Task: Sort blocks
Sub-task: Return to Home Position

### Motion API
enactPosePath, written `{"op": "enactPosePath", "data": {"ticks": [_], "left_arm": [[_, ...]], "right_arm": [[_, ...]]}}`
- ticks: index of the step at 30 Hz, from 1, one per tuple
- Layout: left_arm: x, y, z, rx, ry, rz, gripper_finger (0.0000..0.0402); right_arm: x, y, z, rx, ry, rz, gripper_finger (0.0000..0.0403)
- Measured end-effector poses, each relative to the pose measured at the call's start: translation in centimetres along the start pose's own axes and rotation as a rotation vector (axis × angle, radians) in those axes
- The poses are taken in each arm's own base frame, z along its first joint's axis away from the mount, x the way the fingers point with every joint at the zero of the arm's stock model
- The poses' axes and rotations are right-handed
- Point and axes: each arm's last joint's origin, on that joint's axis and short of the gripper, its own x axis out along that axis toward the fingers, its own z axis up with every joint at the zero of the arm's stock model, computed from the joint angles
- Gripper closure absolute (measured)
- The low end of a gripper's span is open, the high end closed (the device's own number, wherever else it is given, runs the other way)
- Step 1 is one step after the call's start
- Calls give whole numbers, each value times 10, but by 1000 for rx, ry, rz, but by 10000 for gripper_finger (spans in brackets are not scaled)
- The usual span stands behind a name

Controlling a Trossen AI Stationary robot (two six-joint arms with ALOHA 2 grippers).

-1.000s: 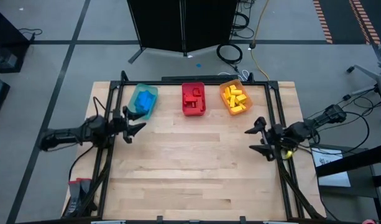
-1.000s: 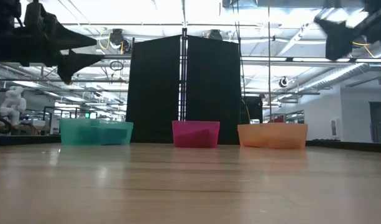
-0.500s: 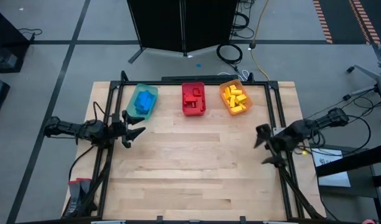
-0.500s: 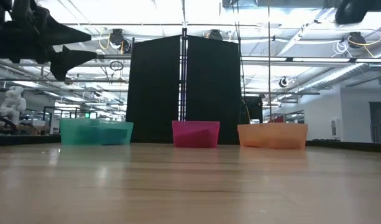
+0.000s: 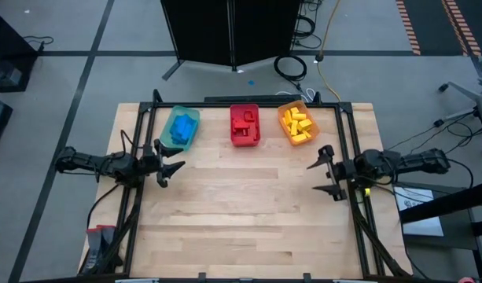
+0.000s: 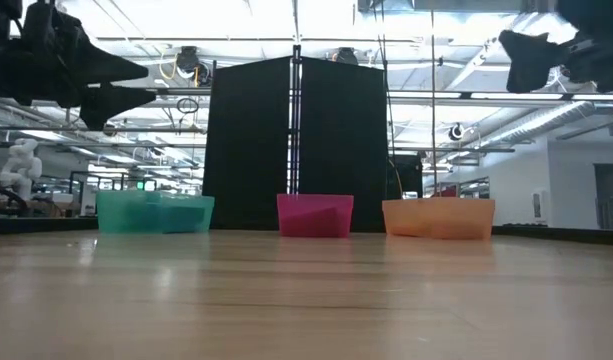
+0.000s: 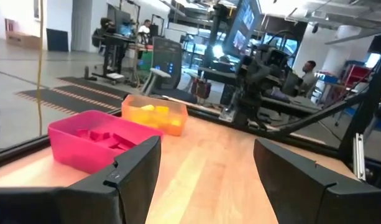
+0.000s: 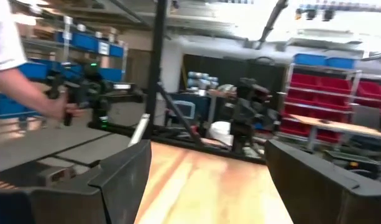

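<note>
The sorting looks complete. The blue blocks (image 5: 180,128) lie in the teal bin (image 6: 154,213) to the left of the red bin (image 6: 314,216). The red blocks (image 5: 242,124) lie in the red bin itself, and the yellow blocks (image 5: 296,123) in the orange bin (image 6: 438,218) on its right. No loose block shows on the bare wood of the desk (image 5: 248,212). The step in hand therefore seems to be the retreat of both arms to their rest poses.

The left end effector (image 5: 170,165) hovers above the desk's left edge, nearer the camera than the red bin and just short of the teal bin. Its fingers are spread wide, with nothing between them and nothing touching them; its wrist view looks straight through the gap to the bare wood. The right end effector (image 5: 323,170) hangs over the desk's right edge, on the far side of the orange bin from the red bin. It is also spread wide and holds nothing.

The next move probably calls for no grasp at all. Each arm only needs to fold back toward its own side, high enough to clear the bins and the desk's frame.
</note>
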Motion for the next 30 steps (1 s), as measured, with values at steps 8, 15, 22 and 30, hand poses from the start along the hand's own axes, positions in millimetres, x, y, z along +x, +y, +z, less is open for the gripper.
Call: {"op": "enactPosePath", "data": {"ticks": [8,15,22,30], "left_arm": [[0,0,0,-3,0,7,139],[0,1,0,46,0,24,139],[1,1,-2,81,13,24,139],[1,-4,-3,16,44,-135,139]], "right_arm": [[-2,-12,0,-17,3,-120,94],[-3,-20,-5,31,51,-226,94],[-3,-20,-7,50,75,-228,94],[-3,-20,-7,69,69,-228,94]]}}
